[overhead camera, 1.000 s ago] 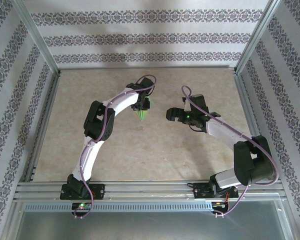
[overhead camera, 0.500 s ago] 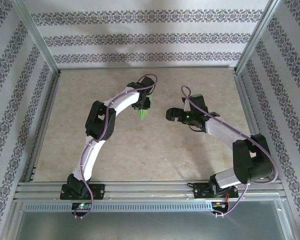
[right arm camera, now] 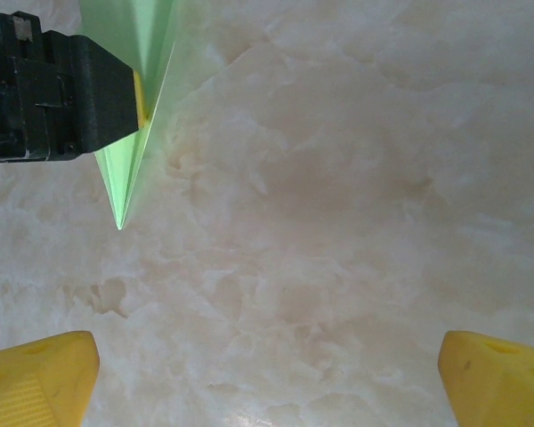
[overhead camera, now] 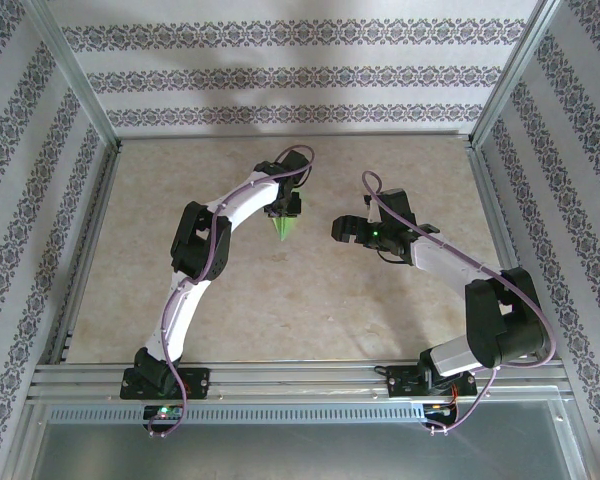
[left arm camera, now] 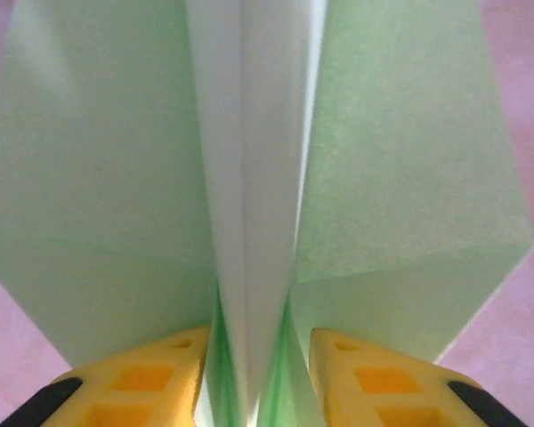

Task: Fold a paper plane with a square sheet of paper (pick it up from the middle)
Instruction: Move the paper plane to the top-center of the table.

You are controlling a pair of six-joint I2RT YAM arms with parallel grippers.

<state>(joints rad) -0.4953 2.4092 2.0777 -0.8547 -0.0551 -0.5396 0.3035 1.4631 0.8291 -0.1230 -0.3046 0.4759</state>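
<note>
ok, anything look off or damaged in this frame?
Nothing stands out. The light green paper plane sits by its centre fold between the fingers of the left end effector, with even wings, clean creases and no visible tears. The right end effector stands open, apart from it.

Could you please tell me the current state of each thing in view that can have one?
Plane: folded into a pointed dart, its centre fold loose between the left fingers.
Left gripper: part open, its fingers either side of the plane's centre fold.
Right gripper: wide open, holding nothing, apart from the plane.
</note>
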